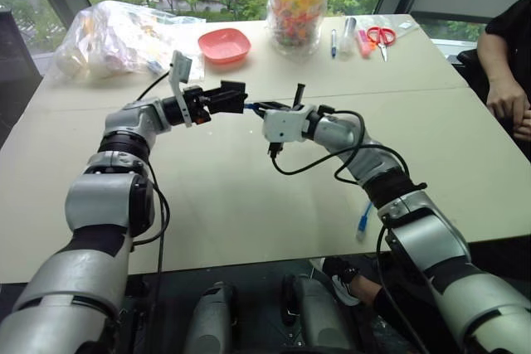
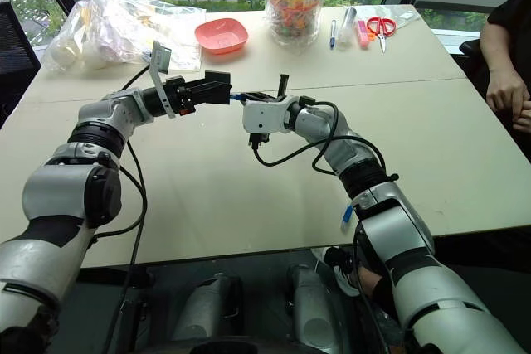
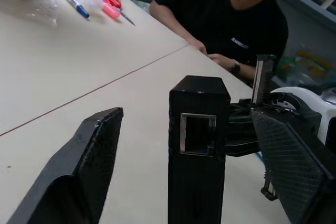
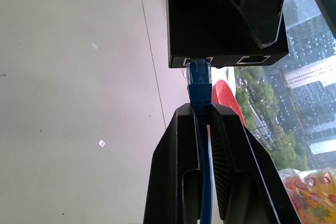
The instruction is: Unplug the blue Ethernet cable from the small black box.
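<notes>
The small black box point(image 1: 235, 89) hangs in the air over the table, between the two fingers point(image 3: 89, 161) of my left gripper point(image 1: 226, 99). In the left wrist view a gap shows on each side of the box, so the gripper is open around it. An empty port faces that camera. The blue Ethernet cable point(image 4: 199, 85) is plugged into a port in the box's other side point(image 4: 226, 14). My right gripper point(image 1: 267, 109) is shut on the cable just behind the plug. The cable's far end point(image 1: 363, 221) lies on the table by its near edge.
At the table's far side stand a pink bowl point(image 1: 224, 45), a jar of colourful sweets point(image 1: 299, 6), a clear plastic bag point(image 1: 124, 39), pens point(image 1: 334, 41) and red scissors point(image 1: 382, 36). A person point(image 1: 506, 64) sits at the right edge, hands on the table.
</notes>
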Robot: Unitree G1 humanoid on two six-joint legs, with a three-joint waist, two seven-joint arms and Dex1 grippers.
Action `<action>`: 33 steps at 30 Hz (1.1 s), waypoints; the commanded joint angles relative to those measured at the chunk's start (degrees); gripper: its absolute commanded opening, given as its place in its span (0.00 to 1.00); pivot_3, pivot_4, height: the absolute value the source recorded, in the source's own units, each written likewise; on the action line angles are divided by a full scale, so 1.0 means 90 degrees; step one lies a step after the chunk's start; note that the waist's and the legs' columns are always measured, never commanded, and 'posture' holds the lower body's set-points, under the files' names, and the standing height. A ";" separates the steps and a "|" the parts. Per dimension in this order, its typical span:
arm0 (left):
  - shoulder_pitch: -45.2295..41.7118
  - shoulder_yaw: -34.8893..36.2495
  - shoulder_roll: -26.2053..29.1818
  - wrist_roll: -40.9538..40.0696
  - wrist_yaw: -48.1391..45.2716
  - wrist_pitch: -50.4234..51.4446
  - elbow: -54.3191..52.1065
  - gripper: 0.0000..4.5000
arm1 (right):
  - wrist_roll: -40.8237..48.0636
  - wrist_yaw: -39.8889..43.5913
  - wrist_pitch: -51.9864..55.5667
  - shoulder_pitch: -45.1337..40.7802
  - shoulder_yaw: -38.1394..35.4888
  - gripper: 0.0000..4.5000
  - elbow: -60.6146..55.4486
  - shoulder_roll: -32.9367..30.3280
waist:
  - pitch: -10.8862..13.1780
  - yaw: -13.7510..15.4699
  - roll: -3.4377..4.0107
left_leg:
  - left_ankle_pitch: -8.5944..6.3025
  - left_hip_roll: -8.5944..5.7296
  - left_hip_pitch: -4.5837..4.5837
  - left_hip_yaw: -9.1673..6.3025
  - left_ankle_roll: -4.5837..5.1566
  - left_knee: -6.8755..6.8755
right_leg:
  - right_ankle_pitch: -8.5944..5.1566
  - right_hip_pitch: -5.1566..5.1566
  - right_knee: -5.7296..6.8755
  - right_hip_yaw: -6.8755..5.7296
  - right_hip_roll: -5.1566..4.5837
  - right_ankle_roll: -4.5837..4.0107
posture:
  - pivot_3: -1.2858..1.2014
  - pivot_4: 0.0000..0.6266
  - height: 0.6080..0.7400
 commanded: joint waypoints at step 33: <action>0.0892 0.1769 -0.0788 -0.2335 -0.0104 0.3679 -0.2796 0.12 | 0.8814 -0.1332 0.7764 0.2595 -0.3472 0.82 -0.5935 0.2877 | -0.0001 0.0077 0.0000 | -0.0002 0.0025 -0.0004 -0.0051 0.0002 0.0011 | 0.0005 0.0009 -0.0003 -0.0006 0.0000 -0.0009 | 0.52 0.24 1.00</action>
